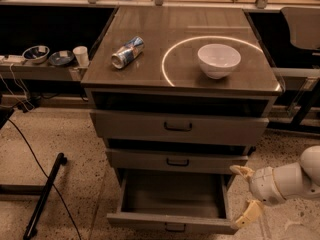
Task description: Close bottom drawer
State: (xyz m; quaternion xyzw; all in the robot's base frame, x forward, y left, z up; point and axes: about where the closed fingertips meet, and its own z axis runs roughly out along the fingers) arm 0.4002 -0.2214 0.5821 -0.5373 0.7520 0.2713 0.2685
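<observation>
The bottom drawer of the grey-beige cabinet is pulled far out, and its shallow box looks empty inside. Its small dark bar handle sits at the centre of the front panel, at the frame's lower edge. The middle drawer and top drawer above it are pushed in. My gripper is at the lower right, just beside the open drawer's right front corner, with its two pale fingers spread apart, one fingertip high and one low. It holds nothing.
On the cabinet top stand a white bowl and a can lying on its side. A shelf at the left holds two bowls and a white cup. A dark stand leg and cables lie on the floor at left.
</observation>
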